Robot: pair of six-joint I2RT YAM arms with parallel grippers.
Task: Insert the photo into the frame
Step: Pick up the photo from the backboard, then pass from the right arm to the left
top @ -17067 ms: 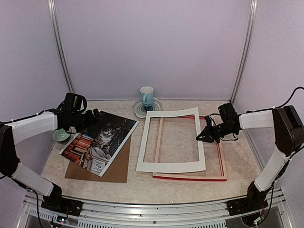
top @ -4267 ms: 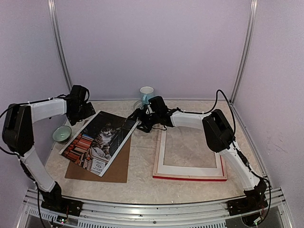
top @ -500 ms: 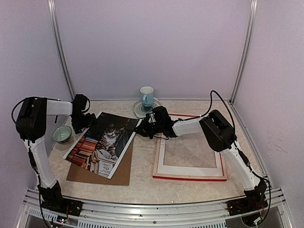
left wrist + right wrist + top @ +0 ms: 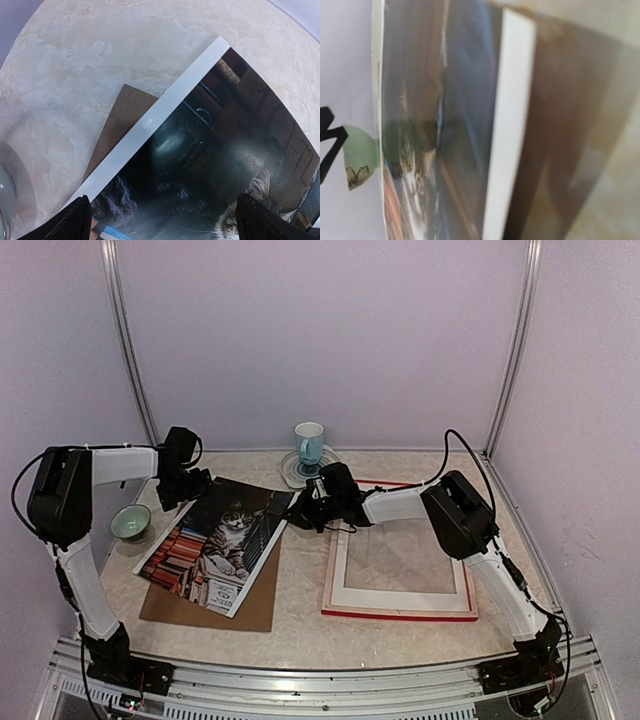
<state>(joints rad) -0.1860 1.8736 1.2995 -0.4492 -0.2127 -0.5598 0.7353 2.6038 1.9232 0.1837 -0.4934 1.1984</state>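
On the far left of the marbled tabletop point(image 4: 300, 635), seen from above, sits a small green bowl point(image 4: 130, 523). Just right of it, the left gripper point(image 4: 192, 485) hovers over the far left corner of the photo point(image 4: 218, 540). Its fingers point(image 4: 75, 222) are spread wide apart and hold nothing.

The photo, a glossy print of a tabby cat among stacked books, lies face up and askew. It rests on a brown backing board point(image 4: 255, 605), well apart from the frame.

Behind, at the back wall, a blue and white mug point(image 4: 309, 443) stands on a saucer point(image 4: 322, 468).

The right gripper point(image 4: 300, 512) has reached across to the photo's far right corner. The right wrist camera sits so close to the print's white border that no fingers show. Whether the jaws are clamped on the edge cannot be told.

At the right lies the red frame point(image 4: 400, 615), with a white mat board point(image 4: 400, 597) resting inside it.

The step in hand appears to be taking the print by its right corner. Done well, the pinch would probably fall on the white border only. The corner should rise just enough to clear the backing board, so the board is not dragged along. A thin print will likely sag, so the open left gripper could steady the opposite corner.
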